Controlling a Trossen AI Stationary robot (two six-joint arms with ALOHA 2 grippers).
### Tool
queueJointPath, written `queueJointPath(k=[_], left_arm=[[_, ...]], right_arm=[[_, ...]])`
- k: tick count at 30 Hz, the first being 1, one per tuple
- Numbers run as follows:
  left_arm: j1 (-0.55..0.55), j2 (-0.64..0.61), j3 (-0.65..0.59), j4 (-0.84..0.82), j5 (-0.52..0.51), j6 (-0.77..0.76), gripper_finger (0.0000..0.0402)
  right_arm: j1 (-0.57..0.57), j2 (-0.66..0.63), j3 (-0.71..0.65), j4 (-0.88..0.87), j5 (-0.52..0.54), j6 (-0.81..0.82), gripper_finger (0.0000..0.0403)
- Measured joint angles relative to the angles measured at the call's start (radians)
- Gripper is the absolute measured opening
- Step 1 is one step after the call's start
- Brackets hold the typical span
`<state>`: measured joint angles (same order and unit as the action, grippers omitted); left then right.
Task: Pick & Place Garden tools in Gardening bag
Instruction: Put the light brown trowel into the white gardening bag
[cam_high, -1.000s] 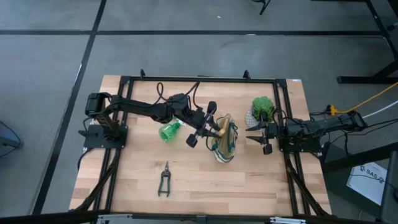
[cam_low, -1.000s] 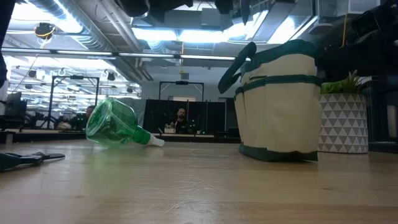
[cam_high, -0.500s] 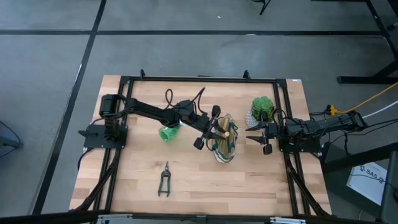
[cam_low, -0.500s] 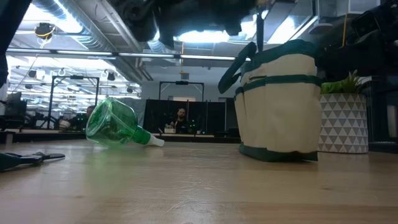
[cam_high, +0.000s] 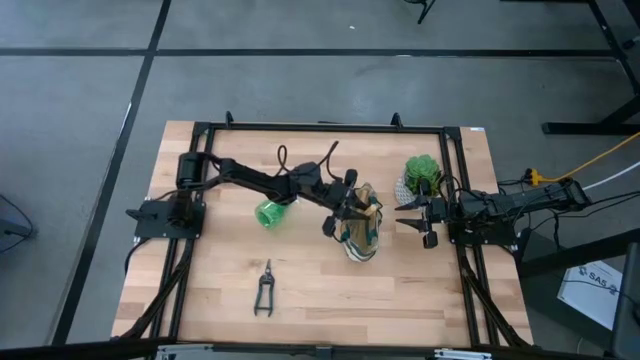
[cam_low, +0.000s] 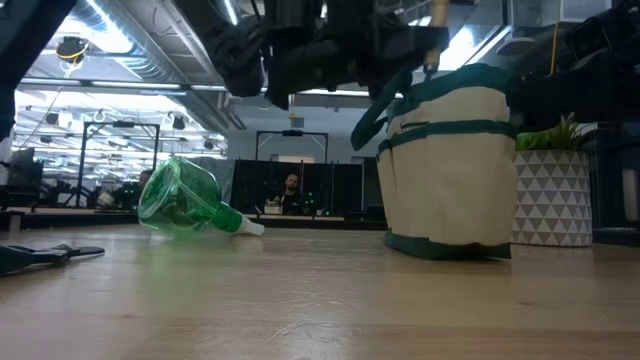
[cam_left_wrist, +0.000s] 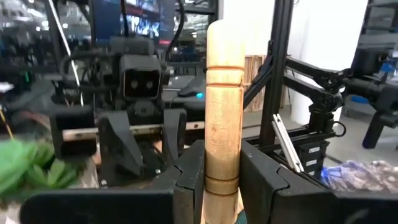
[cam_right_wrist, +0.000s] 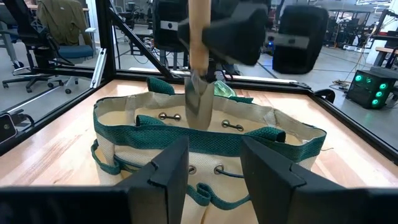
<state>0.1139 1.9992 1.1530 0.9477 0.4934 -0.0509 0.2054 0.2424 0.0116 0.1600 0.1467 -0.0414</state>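
Now the left gripper (cam_high: 350, 208) sits right over the gardening bag (cam_high: 361, 232), its fingers squeezed on the wooden handle of the trowel (cam_right_wrist: 199, 102), blade pointing down into the bag. The right gripper (cam_high: 412, 220) waits beside the bag with fingers apart. The spray bottle (cam_high: 270, 213) and pruning shears (cam_high: 264, 289) lie away from the bag.

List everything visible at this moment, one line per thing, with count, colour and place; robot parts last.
Gardening bag: one, beige with green trim, upright, right of table centre.
Trowel: one, silver blade, wooden handle, blade hanging over the bag's mouth.
Spray bottle: one, green translucent, lying left of the bag.
Pruning shears: one, dark, near the table's front edge.
Potted plant: one, green in white pot, right of the bag.
Table: one, light wood.
Left gripper: shut on the trowel's handle, above the bag.
Right gripper: open, facing the bag from the right.
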Motion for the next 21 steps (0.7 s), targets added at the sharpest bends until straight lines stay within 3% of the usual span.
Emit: queueJointPath(k=[7,21], left_arm=[[-0.009,0.018,0.000,-0.008,-0.065,-0.087,0.0066],[-0.013,0.018,0.000,-0.022,-0.063,-0.123,0.0092]], right_arm=[[0.000,0.000,0.000,0.000,0.000,0.000,0.0147],[0.000,0.000,0.000,0.000,0.000,0.000,0.0146]])
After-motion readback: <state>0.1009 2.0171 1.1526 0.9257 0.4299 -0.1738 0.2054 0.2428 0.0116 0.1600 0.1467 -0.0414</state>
